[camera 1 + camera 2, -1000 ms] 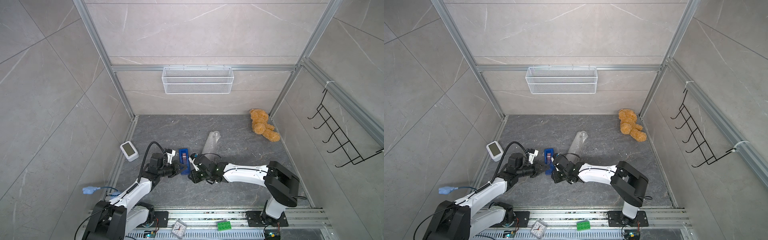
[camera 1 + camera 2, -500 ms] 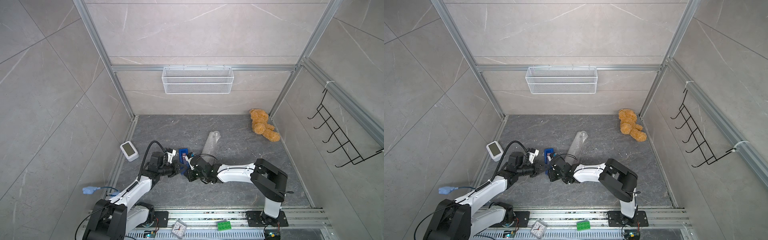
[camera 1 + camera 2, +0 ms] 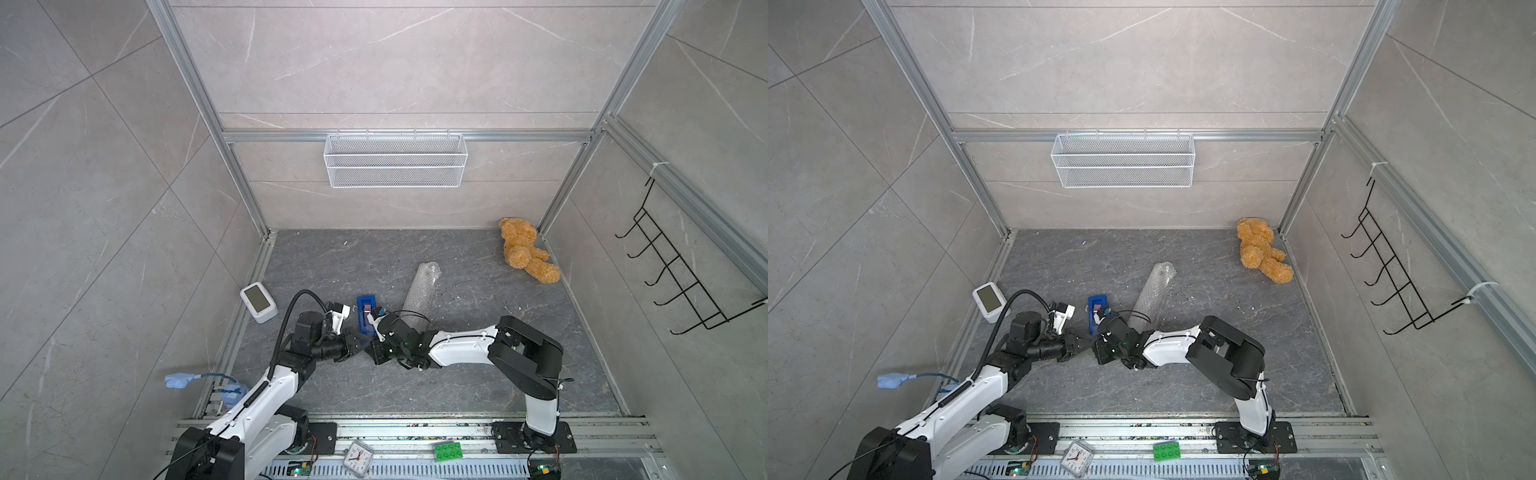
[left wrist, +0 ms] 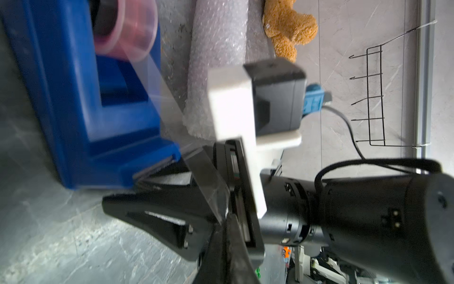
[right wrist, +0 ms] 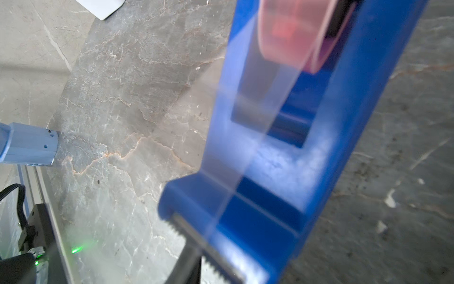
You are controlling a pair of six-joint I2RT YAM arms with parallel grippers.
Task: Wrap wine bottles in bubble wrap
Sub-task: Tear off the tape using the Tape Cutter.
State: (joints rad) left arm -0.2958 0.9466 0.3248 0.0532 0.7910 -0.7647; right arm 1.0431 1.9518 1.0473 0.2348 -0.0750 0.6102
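Blue plastic is filling both of my wrist views: the tape dispenser (image 3: pixel 366 312) is sitting on the grey stone floor (image 3: pixel 415 390), and everything I am doing is gathering at its toothed cutter end. My left claw (image 4: pixel 226 222) is pinched fully together just past that cutter. I judge it is nipping the free end of the clear tape (image 4: pixel 196 169), since the strip is slanting taut off the pink-cored reel (image 4: pixel 127 32) straight into my fingertips. Holding it stretched like that is what is readying it for the teeth. My right claw (image 4: pixel 127 189) is lying low against the floor at the same cutter end, facing my left one, with its jaws showing a gap. Whether they are bracing the dispenser, closing on something or holding nothing, I cannot tell, because the dispenser's corner is covering one tip. I am guessing it is there to steady the base so the pull is not dragging it along. The bubble wrap (image 3: pixel 420 291) is lying rolled into a tube just beside the dispenser, on the side toward the teddy bear (image 3: pixel 524 253), its near end hidden under my right wrist. The wine bottle is not showing anywhere; I am assuming it is inside that roll, which is why tape is the thing in hand.
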